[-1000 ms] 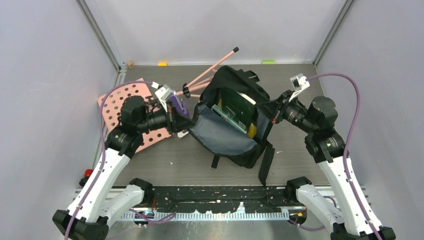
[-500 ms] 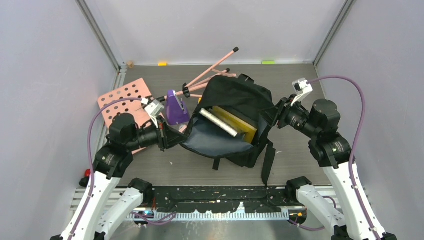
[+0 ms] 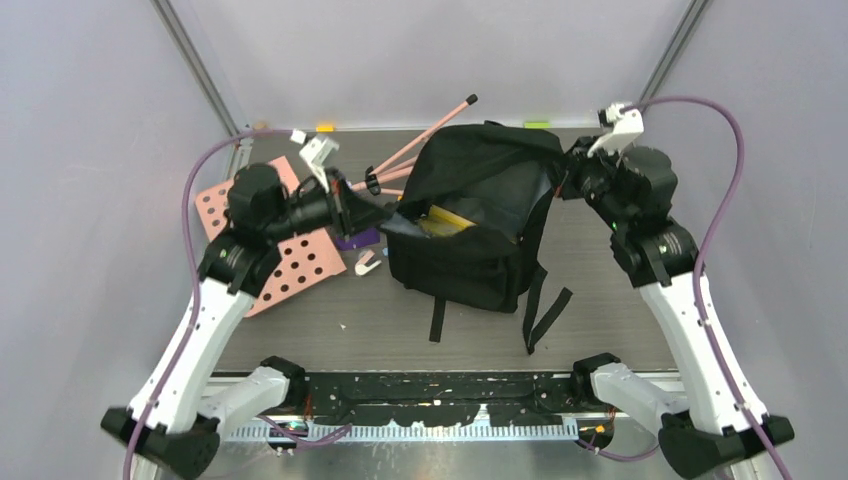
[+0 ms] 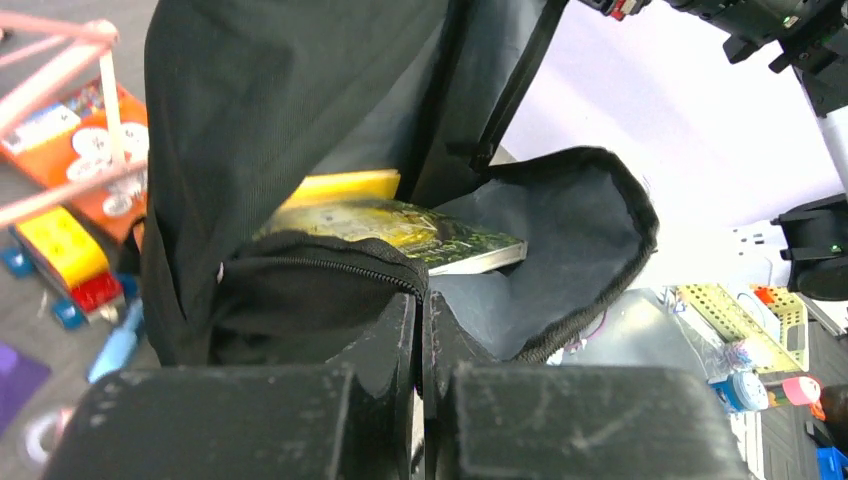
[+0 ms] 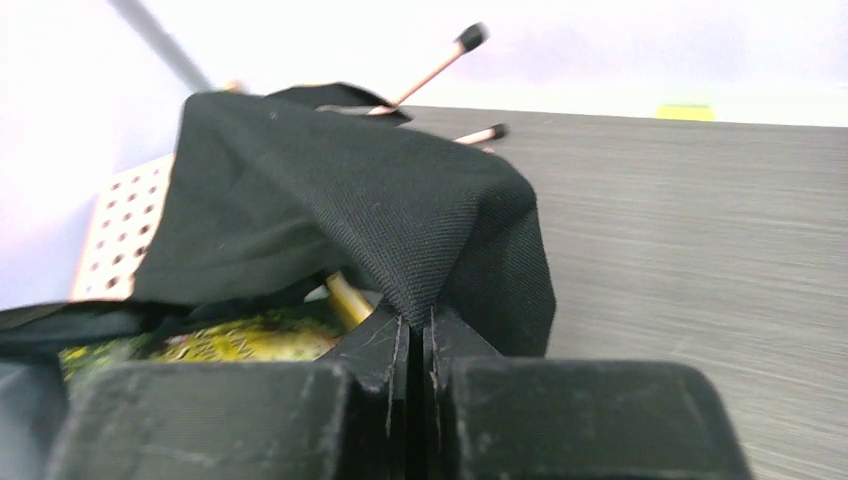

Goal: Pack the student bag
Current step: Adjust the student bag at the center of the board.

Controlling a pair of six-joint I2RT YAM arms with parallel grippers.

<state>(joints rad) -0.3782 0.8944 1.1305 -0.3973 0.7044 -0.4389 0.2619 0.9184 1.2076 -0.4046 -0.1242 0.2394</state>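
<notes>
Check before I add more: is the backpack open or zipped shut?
Open: the backpack gapes unzipped at its mouth, and a book shows inside.

The student bag (image 3: 465,265) has risen from lying open to upright, its mouth narrower. The left gripper (image 3: 372,214) and right gripper (image 3: 560,183) have moved toward the far side, raising its 2 edges.

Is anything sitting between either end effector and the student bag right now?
Nothing visible does. The left end effector is closed on the student bag at the zippered edge of its opening. The right end effector is pinched on a fold of the bag's black fabric on the opposite side. Both are in direct contact with it.
</notes>
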